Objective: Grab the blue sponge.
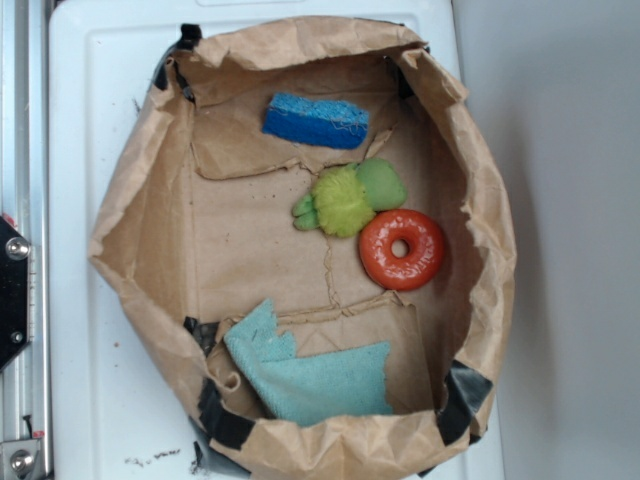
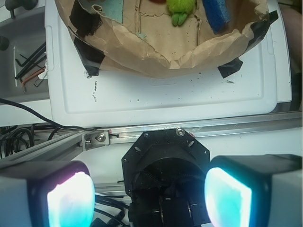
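Now | blue sponge (image 2: 216, 12) in bag | gripper (image 2: 149, 191) outside, spread, empty

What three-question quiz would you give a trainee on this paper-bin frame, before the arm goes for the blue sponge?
1. True or false: the gripper is already closed on the small rectangular blue sponge.
2. Which item touches the fuzzy lime-green toy in the exterior view? A) the orange ring B) the flat pale teal cloth C) the sponge
3. Fill in: all four items lie inside a crumpled brown ____ bin on a white tray.

Key
1. False: in the wrist view the two glowing fingers stand wide apart, well outside the bin, with nothing between them.
2. A: the ring sits against the toy's lower right.
3. paper
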Controlling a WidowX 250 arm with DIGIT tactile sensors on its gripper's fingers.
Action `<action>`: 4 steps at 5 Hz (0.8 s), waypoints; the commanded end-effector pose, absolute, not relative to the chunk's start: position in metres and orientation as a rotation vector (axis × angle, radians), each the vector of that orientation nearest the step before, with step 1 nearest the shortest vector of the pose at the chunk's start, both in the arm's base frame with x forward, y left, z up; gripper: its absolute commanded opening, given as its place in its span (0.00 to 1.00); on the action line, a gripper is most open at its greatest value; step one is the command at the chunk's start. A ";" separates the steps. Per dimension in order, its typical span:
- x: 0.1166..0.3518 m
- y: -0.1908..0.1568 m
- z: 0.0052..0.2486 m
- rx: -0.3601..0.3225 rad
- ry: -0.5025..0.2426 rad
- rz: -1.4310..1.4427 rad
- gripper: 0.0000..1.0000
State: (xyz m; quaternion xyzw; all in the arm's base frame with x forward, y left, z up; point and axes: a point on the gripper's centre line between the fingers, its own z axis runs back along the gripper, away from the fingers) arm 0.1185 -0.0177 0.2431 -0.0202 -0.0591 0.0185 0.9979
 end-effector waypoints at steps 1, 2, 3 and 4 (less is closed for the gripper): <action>0.118 -0.018 0.243 -0.040 -0.118 0.037 1.00; 0.168 -0.006 0.229 -0.002 -0.138 0.016 1.00; 0.195 -0.001 0.222 -0.015 -0.215 -0.081 1.00; 0.215 0.009 0.213 0.021 -0.279 -0.186 1.00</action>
